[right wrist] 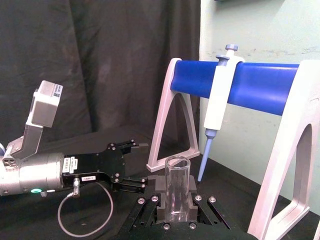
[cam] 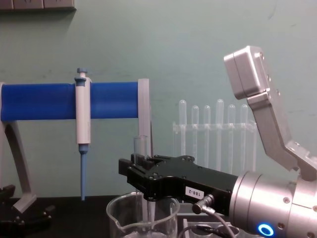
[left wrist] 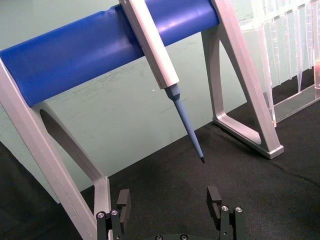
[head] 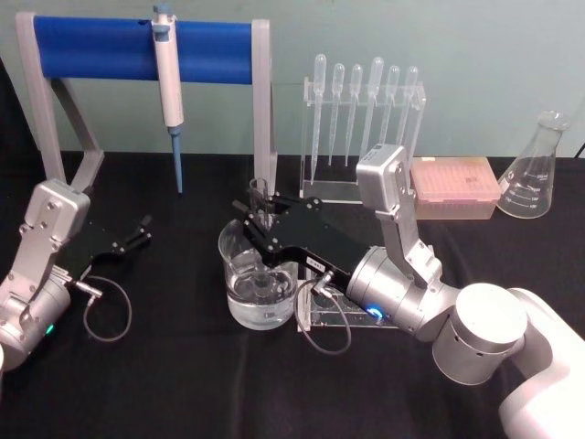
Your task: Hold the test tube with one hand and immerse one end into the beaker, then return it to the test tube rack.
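My right gripper point(head: 260, 215) is shut on the test tube point(head: 260, 194), a clear glass tube held upright over the beaker point(head: 259, 274). In the chest view the test tube point(cam: 141, 146) rises above the gripper point(cam: 137, 166), and its lower part drops inside the rim of the beaker point(cam: 143, 218). I cannot tell whether its end touches the clear liquid at the bottom. The right wrist view shows the tube point(right wrist: 177, 180) clamped between the fingers point(right wrist: 161, 183). My left gripper point(head: 137, 233) rests open and empty on the black table at the left, also seen open in its wrist view point(left wrist: 169, 202).
A blue-barred stand point(head: 101, 46) with a white-and-blue pipette point(head: 168, 78) hanging from it stands at the back left. A rack of plastic droppers point(head: 366, 101), a pink tip box point(head: 454, 187) and a conical flask point(head: 535, 174) line the back right. A clear rack point(head: 334, 315) lies under my right wrist.
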